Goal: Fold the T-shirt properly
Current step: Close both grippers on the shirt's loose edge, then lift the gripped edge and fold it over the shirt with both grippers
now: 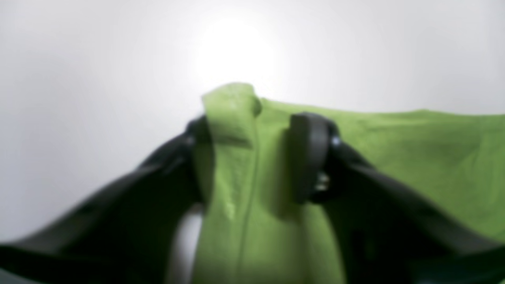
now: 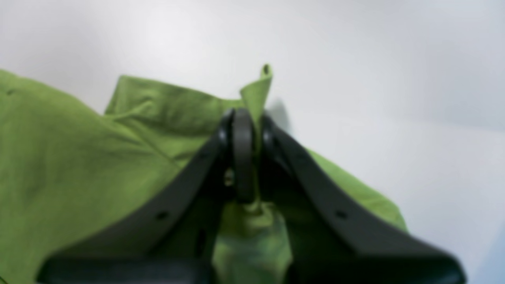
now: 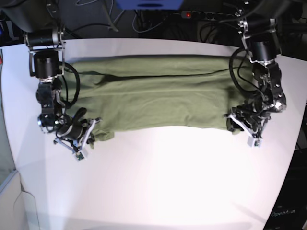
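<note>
The olive-green T-shirt (image 3: 153, 96) lies as a wide folded band across the white table (image 3: 168, 182). My right gripper (image 3: 89, 134) is at its near corner on the base view's left. In the right wrist view that gripper (image 2: 252, 126) is shut on a pinch of the T-shirt (image 2: 79, 157), and a small tip of cloth pokes out past the fingertips. My left gripper (image 3: 238, 125) is at the near corner on the base view's right. In the left wrist view its jaws (image 1: 252, 134) stand apart, with a fold of the T-shirt (image 1: 414, 150) between them.
Both arms' bases stand at the table's back corners, with cables (image 3: 144, 19) behind them. White table surface stretches in front of the shirt to the near edge. The table's right edge (image 3: 296, 143) is close to my left gripper.
</note>
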Motion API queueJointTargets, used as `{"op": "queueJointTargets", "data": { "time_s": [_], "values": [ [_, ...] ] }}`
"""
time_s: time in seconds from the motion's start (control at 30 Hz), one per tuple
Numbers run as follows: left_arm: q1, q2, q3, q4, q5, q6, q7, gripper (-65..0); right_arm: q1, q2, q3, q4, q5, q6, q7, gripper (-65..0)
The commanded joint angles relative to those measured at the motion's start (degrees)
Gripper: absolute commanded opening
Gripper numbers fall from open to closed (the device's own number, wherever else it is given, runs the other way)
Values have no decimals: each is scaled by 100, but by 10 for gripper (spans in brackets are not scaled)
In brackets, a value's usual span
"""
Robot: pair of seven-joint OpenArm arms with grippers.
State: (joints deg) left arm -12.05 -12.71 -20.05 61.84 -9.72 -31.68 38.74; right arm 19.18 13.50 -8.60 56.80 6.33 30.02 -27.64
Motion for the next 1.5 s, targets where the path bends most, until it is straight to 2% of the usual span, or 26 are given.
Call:
{"op": "queueJointTargets", "data": {
  "time_s": [0.0, 0.07, 0.1, 0.17, 0.33, 0.57, 0.7, 0.93, 1.47],
  "values": [
    [-47, -8, 14, 18, 18, -36, 192, -509, 91, 61, 12, 66, -66, 27, -98, -637],
    [-47, -8, 14, 27, 26, -36, 192, -624, 91, 61, 12, 66, -66, 27, -98, -637],
    [-47, -8, 14, 44, 26, -36, 201, -650, 91, 61, 12, 66, -66, 27, -98, -637],
    [-39, -8, 14, 88, 26, -36, 245, -628, 91, 53, 12, 66, -66, 27, -98, -637],
    [-47, -52, 5, 422, 35, -36, 280, -630, 100, 70, 38, 153, -66, 27, -71, -643],
    [-3, -8, 5, 1231, 70, -19, 350, -630, -138, 193, 47, 1094, -66, 9, -124, -643],
    [-3, -8, 5, 1301, 35, -27, 579, -630, -419, 281, 64, 1648, -66, 0, -247, -643],
    [120, -8, 5, 1310, 35, -27, 579, -632, -1070, 439, 82, 2993, -66, -9, -441, -643],
    [1034, 1, -3, 2708, 35, -19, 508, -633, -2590, 457, 961, 4795, -66, 18, -537, -643]
  ]
}}
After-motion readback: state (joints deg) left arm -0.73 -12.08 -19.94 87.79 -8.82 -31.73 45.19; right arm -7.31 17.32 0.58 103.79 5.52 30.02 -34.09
